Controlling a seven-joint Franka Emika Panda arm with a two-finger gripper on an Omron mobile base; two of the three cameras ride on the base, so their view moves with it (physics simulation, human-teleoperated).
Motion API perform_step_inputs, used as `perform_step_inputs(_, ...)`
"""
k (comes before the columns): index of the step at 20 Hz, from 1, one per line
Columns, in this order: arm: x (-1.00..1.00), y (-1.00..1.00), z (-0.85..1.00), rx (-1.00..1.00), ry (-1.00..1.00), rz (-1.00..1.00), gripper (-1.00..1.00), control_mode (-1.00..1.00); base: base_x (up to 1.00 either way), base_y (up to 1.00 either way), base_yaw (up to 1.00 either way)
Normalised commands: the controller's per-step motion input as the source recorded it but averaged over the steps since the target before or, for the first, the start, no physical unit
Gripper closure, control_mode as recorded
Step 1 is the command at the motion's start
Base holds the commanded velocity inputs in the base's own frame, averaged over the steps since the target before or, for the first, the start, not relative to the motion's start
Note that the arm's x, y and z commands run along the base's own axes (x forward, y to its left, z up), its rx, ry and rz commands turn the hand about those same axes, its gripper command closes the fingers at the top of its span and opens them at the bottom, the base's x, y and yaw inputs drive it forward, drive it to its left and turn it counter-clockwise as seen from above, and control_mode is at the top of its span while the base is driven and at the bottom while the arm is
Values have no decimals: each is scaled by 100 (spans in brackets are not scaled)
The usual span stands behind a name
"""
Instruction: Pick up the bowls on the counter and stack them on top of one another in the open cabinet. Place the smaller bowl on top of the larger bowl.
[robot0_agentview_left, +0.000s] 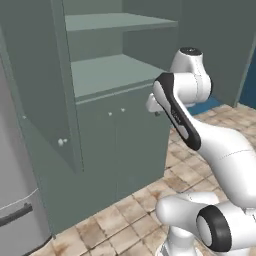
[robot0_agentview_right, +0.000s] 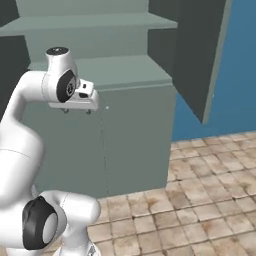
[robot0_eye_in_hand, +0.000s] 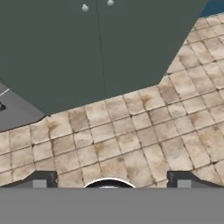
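The tall grey-green cabinet (robot0_agentview_left: 110, 75) (robot0_agentview_right: 125, 70) stands in front of me with its upper doors swung open and bare flat shelves inside. My gripper (robot0_agentview_right: 77, 111) hangs in front of the lower shelf's edge and points down at the floor. In the hand view the gripper (robot0_eye_in_hand: 111, 183) has its two fingertips (robot0_eye_in_hand: 40, 180) far apart, open, with nothing between them. In the left base view the gripper (robot0_agentview_left: 152, 105) is partly hidden behind my forearm. The bowls and the counter are out of view.
The cabinet's open doors (robot0_agentview_left: 45, 95) (robot0_agentview_right: 200, 55) jut out on the left and right. Its lower doors (robot0_eye_in_hand: 105, 48) are shut, with small round knobs (robot0_eye_in_hand: 84, 7). A grey fridge (robot0_agentview_left: 15, 200) stands at the left. Tan floor tiles (robot0_agentview_right: 200, 190) spread below.
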Motion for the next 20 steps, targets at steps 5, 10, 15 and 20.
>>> perform_step_inputs(5,0,0,0,0,0,0,-100,100,-35,28,-56)
perform_step_inputs(10,0,0,0,0,0,0,-100,100,-28,23,-60)
perform_step_inputs(15,0,0,0,0,0,0,-100,100,-16,23,-61)
perform_step_inputs(20,0,0,0,0,0,0,-100,100,-13,33,-60)
